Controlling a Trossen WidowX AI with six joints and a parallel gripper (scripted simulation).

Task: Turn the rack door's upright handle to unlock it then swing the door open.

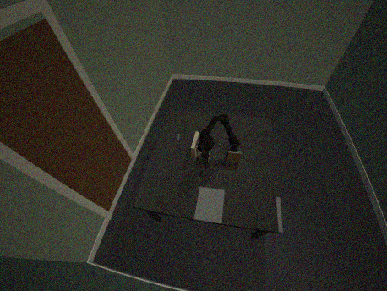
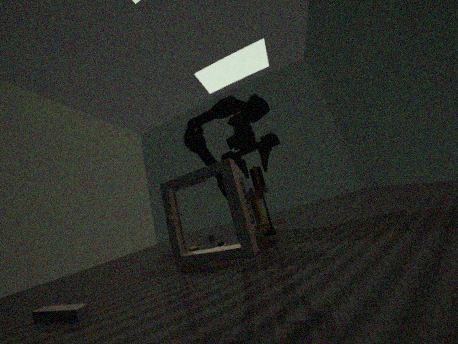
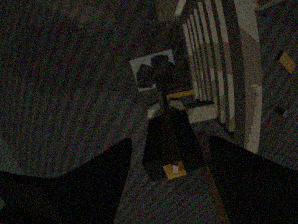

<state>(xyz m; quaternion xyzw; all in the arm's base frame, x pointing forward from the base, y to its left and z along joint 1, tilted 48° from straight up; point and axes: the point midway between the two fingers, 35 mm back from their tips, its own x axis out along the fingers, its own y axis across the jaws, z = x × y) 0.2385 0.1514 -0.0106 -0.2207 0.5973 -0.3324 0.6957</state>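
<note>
The rack's pale frame (image 1: pixel 195 145) (image 2: pixel 172 220) (image 3: pixel 248 60) stands upright, with slats inside it in the wrist view. The door (image 2: pixel 259 210) stands out from the frame's right side in the exterior view; its exact angle cannot be read. The dark upright handle (image 2: pixel 257 177) (image 3: pixel 171 125) has an orange patch near it in the wrist view; how far it is turned is unclear. My gripper (image 2: pixel 256 173) (image 3: pixel 170 143) is open. Its fingertips are on either side of the handle's top, with gaps visible on both sides in the wrist view. The lower handle is poorly visible.
A pale reflection of a ceiling light lies toward the table's front edge, and another lies at the right. A low block (image 2: pixel 59 313) is in the foreground. An orange block (image 3: pixel 287 62) and a small dark object (image 3: pixel 282 111) lie beyond the frame.
</note>
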